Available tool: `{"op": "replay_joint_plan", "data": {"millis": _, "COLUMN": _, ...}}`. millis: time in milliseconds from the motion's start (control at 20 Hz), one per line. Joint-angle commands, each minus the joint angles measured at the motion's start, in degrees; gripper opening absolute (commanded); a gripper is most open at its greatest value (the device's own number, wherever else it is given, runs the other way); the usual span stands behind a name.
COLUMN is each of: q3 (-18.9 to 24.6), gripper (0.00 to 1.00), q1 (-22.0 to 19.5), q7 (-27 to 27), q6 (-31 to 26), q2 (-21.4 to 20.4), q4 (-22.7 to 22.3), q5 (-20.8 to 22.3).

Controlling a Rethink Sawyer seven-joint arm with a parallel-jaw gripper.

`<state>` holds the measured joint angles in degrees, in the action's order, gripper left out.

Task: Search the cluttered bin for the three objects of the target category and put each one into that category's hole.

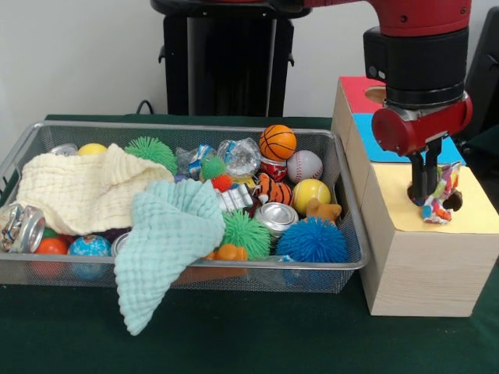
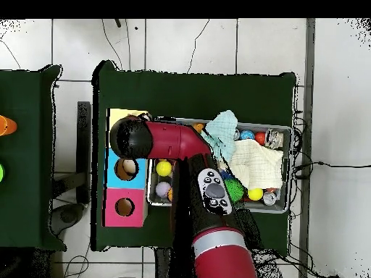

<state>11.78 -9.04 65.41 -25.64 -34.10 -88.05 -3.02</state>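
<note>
Wire tray [image 1: 352, 204]: silver mesh, wide and shallow, on a dark green table [image 1: 234, 335], just beside a long wooden box [image 1: 421, 265].

Contents, front view: cream cloth [image 1: 78, 191] over the left part; pale green cloth [image 1: 168, 234] draped over the near rim and hanging outside it; basketball-patterned ball [image 1: 277, 142] and baseball [image 1: 304, 165] toward the far right corner; yellow ball [image 1: 311, 193]; blue spiky ball [image 1: 312, 240] at the near right corner; green spiky balls [image 1: 246, 233] (one near the middle, another at the far side); crushed cans [image 1: 277, 216], one more at the left end; globe-printed ball [image 1: 89, 246]; orange ball [image 1: 51, 246]; clear crinkled wrap [image 1: 240, 156].

Wooden box: top in three coloured panels, yellow nearest the camera, blue next, red farthest. The overhead view shows round holes in the blue and red panels [image 2: 124, 207]; the yellow panel is mostly hidden by the arm.

Claw [image 1: 425, 195]: hangs from the red and black arm over the yellow panel, closed narrow on a knotted fabric bundle [image 1: 442, 199] (white, red, blue, pink). The bundle's lower end sits at the yellow surface; contact cannot be told.

Other bundles: none can be made out in the tray.
</note>
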Motion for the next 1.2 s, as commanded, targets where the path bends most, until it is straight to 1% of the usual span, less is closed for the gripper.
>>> {"op": "replay_joint_plan", "data": {"millis": 50, "q3": 6.1, "gripper": 0.0, "q1": -1.6, "q7": 7.2, "q6": 2.5, "q2": 2.9, "q4": -5.7, "q5": 0.8}}
{"op": "replay_joint_plan", "data": {"millis": 350, "q3": 4.1, "gripper": 0.0, "q1": -0.7, "q7": 7.9, "q6": 1.1, "q2": 3.7, "q4": -4.8, "q5": 1.7}}
{"op": "replay_joint_plan", "data": {"millis": 550, "q3": 3.5, "gripper": 0.0, "q1": -0.8, "q7": 8.5, "q6": 0.4, "q2": 4.2, "q4": -5.7, "q5": 1.5}}
{"op": "replay_joint_plan", "data": {"millis": 700, "q3": 2.6, "gripper": 0.0, "q1": -0.4, "q7": 8.8, "q6": 0.3, "q2": 4.9, "q4": -5.4, "q5": 1.9}}
{"op": "replay_joint_plan", "data": {"millis": 800, "q3": 1.3, "gripper": 0.0, "q1": 0.4, "q7": 9.1, "q6": -0.3, "q2": 5.2, "q4": -4.8, "q5": 2.2}}
{"op": "replay_joint_plan", "data": {"millis": 1000, "q3": 0.2, "gripper": 0.0, "q1": 0.8, "q7": 9.3, "q6": 0.8, "q2": 6.0, "q4": -4.5, "q5": 2.9}}
{"op": "replay_joint_plan", "data": {"millis": 1200, "q3": -0.3, "gripper": 0.0, "q1": 0.8, "q7": 9.1, "q6": 3.8, "q2": 7.6, "q4": -4.4, "q5": 4.0}}
